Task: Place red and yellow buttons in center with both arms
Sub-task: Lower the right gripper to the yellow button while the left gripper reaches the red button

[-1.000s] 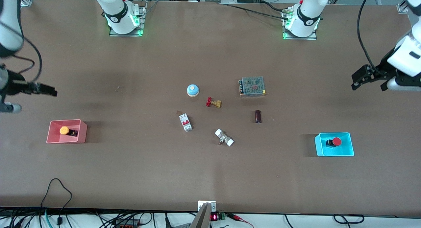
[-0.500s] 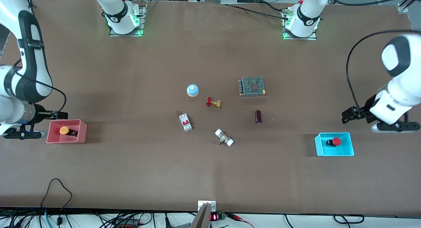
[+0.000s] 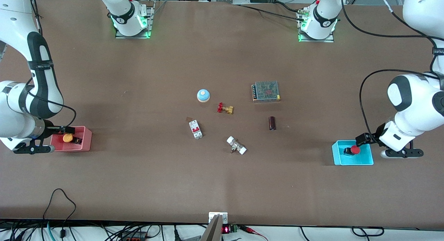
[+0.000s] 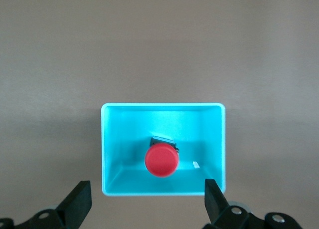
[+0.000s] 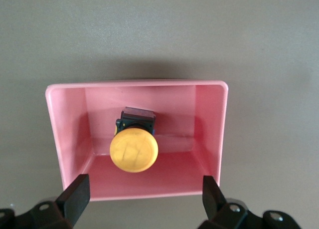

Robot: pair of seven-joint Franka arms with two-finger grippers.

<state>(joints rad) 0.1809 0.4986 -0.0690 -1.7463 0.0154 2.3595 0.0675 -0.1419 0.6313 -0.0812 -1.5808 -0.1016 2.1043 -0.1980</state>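
Observation:
The red button (image 3: 354, 150) lies in a cyan bin (image 3: 335, 154) toward the left arm's end of the table. My left gripper (image 3: 361, 139) is open over the bin's edge. In the left wrist view the red button (image 4: 162, 160) sits inside the cyan bin (image 4: 162, 107), ahead of the open left gripper (image 4: 147, 199). The yellow button (image 3: 67, 138) lies in a pink bin (image 3: 86, 140) toward the right arm's end. My right gripper (image 3: 65, 130) is open over that bin. In the right wrist view the yellow button (image 5: 133, 150) sits in the pink bin (image 5: 134, 84), ahead of the open right gripper (image 5: 144, 194).
In the table's middle stand a blue-domed bell (image 3: 203, 95), a red-handled brass valve (image 3: 224, 108), a metal power supply (image 3: 266, 91), a white circuit breaker (image 3: 195, 129), a white-ended fitting (image 3: 236, 145) and a dark cylinder (image 3: 272, 123).
Both arms have swung in from the table's ends and come down over their bins. The buttons and bins have not moved.

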